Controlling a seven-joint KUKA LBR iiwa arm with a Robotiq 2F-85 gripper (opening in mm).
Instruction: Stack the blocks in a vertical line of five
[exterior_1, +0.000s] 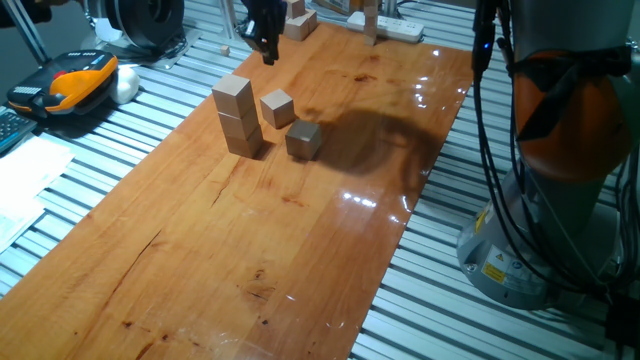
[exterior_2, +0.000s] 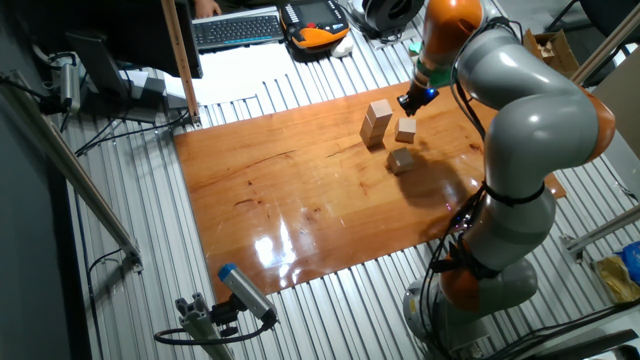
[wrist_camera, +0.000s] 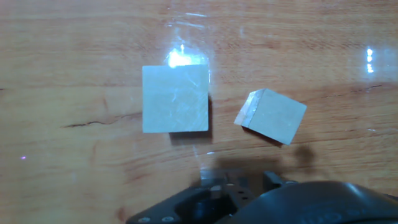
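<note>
A stack of plain tan wooden blocks (exterior_1: 238, 118), which looks three high, stands on the wooden tabletop (exterior_1: 250, 250); it also shows in the other fixed view (exterior_2: 377, 122). Two loose blocks sit just right of it: one (exterior_1: 277, 107) (exterior_2: 405, 129) close by, another (exterior_1: 303, 139) (exterior_2: 402, 160) nearer the table's middle. My gripper (exterior_1: 266, 50) (exterior_2: 412, 100) hangs above the table behind the blocks, nearly closed with nothing in it. From the hand view I look down on a square block top (wrist_camera: 175, 98) and a turned block (wrist_camera: 273, 116); only the gripper's dark body shows at the bottom edge.
A white power strip (exterior_1: 395, 28) and another wooden piece (exterior_1: 300, 24) lie at the table's far end. An orange-and-black handheld device (exterior_1: 70, 85) sits on the slatted surface at left. The arm's base (exterior_1: 545, 200) stands beyond the right edge.
</note>
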